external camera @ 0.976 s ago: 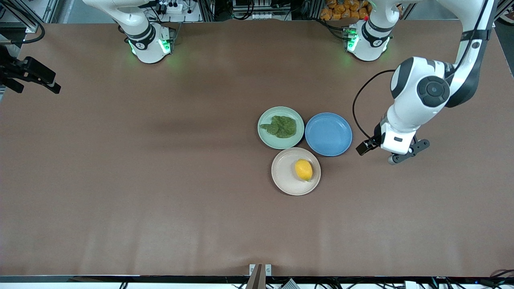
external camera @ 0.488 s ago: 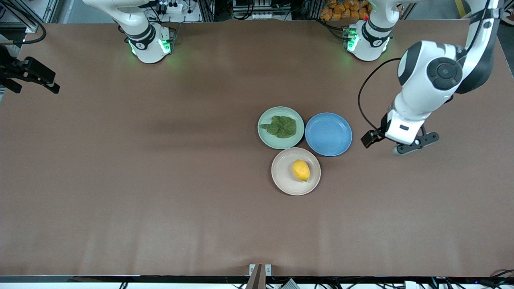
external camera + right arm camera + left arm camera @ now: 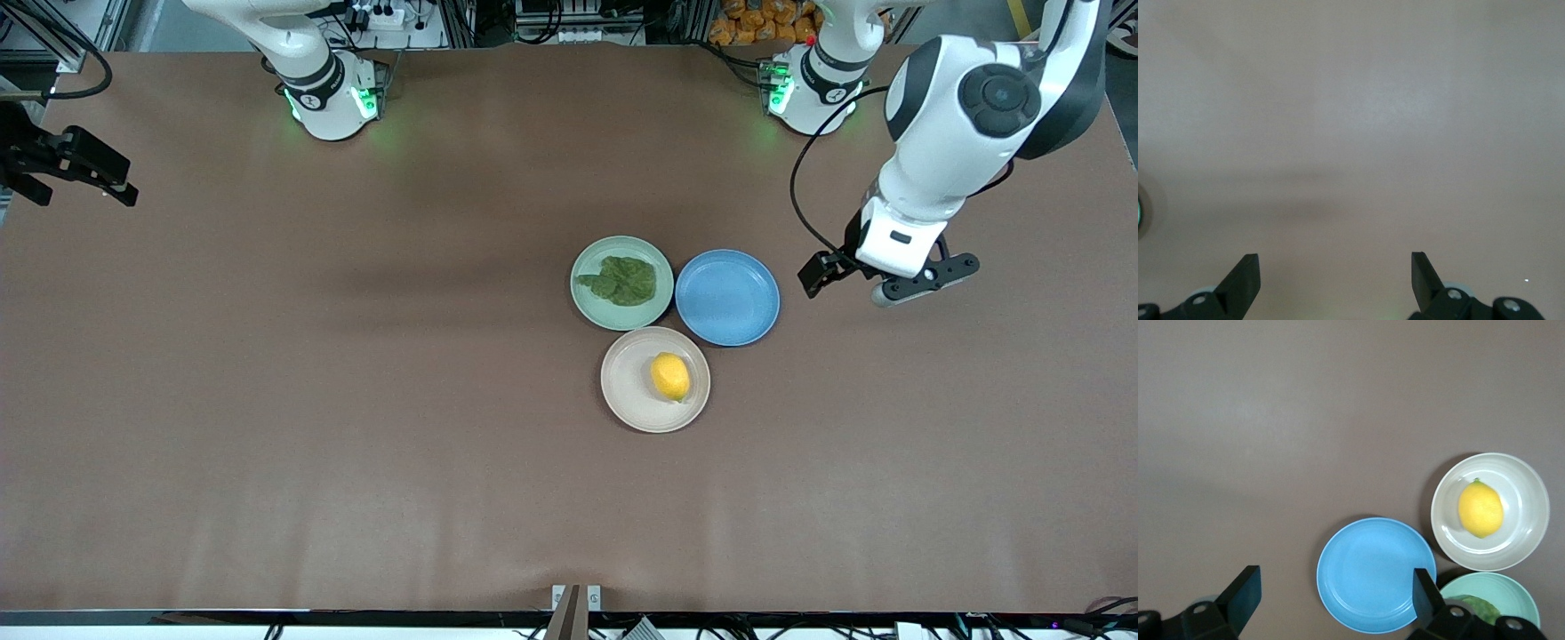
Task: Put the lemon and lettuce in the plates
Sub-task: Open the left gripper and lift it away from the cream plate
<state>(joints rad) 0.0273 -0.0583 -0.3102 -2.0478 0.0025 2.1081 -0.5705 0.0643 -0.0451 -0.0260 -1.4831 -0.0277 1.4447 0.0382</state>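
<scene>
Brown table (image 3: 356, 400), lemon (image 3: 670, 376) plated

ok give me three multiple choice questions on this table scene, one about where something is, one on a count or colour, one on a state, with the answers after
1. Where is the lemon?
A. on the beige plate
B. on the blue plate
C. on the bare table

2. How many plates are on the table?
A. two
B. three
C. four

3. What is the state of the left gripper?
A. shut on the lettuce
B. shut on the lemon
C. open and holding nothing

Answers:
1. A, the front view shows the lemon inside the beige plate's rim.
2. B, a mint green plate, a blue one and a beige one sit together.
3. C, the left wrist view shows its fingers spread apart with nothing between them, over the table toward the left arm's end.
</scene>
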